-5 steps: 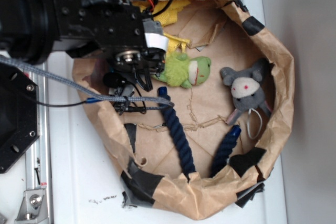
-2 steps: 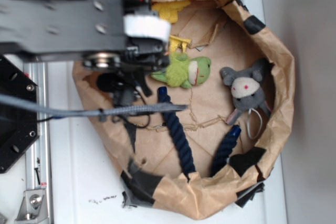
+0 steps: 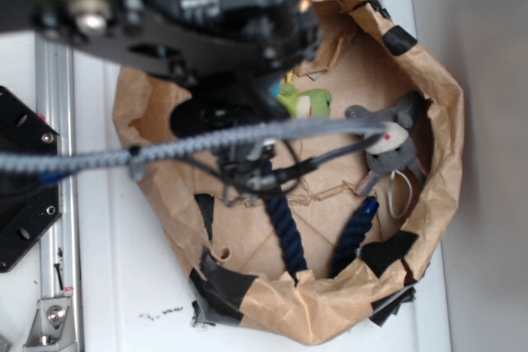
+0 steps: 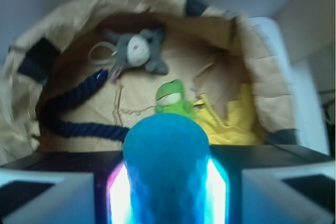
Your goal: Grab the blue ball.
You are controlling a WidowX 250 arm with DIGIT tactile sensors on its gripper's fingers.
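Observation:
In the wrist view the blue ball (image 4: 166, 166), turquoise and finely dimpled, sits squeezed between my gripper's (image 4: 166, 187) two glowing pads (image 4: 117, 192). The gripper is shut on it and holds it above the floor of the paper bag. In the exterior view my raised, blurred arm (image 3: 206, 14) covers the upper left of the bag and hides both the ball and the jaws.
The crumpled brown paper bag (image 3: 445, 121) holds a green frog plush (image 3: 309, 103), a grey mouse plush (image 3: 388, 142) and a dark navy rope (image 3: 285, 224). A yellow cloth (image 4: 231, 124) lies beside the frog. A grey cable (image 3: 247, 133) crosses the bag.
My arm has risen toward the camera and swung right. It now covers the yellow cloth and part of the frog in the exterior view.

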